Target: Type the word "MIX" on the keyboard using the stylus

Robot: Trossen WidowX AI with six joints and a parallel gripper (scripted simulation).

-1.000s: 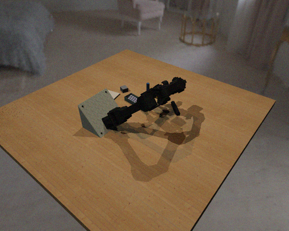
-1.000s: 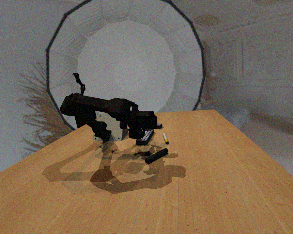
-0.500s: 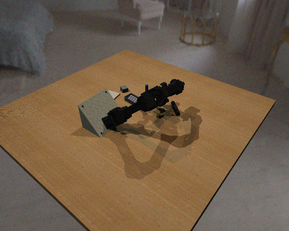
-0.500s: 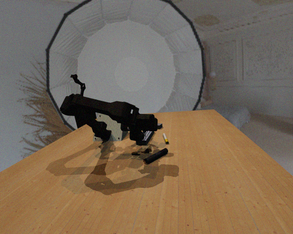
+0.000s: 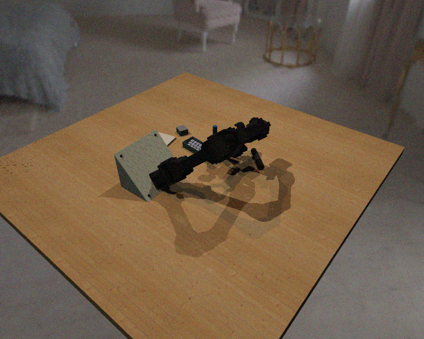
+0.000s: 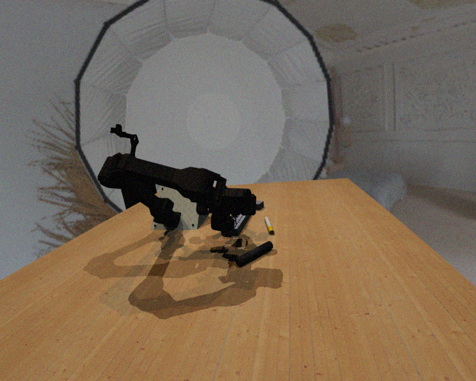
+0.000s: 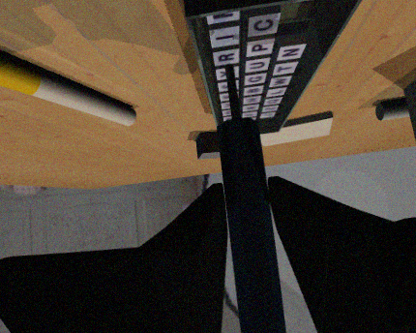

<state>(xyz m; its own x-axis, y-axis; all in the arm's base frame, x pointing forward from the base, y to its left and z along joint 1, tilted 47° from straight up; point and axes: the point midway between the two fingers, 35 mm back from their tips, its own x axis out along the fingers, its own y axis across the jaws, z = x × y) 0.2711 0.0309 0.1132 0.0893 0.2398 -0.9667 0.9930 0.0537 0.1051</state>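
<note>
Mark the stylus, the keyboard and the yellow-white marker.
stylus (image 7: 245, 203), wrist view, dark shaft between the fingers.
keyboard (image 7: 257, 63), wrist view, lettered key field.
yellow-white marker (image 6: 268, 225), exterior view, mid-barrel.

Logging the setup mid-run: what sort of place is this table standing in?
Most likely a furnished bedroom used as a workspace. Behind the wooden table stand a grey-covered bed, a pale upholstered chair and a gold wire side table. The gripper grips the stylus over the keyboard.
</note>
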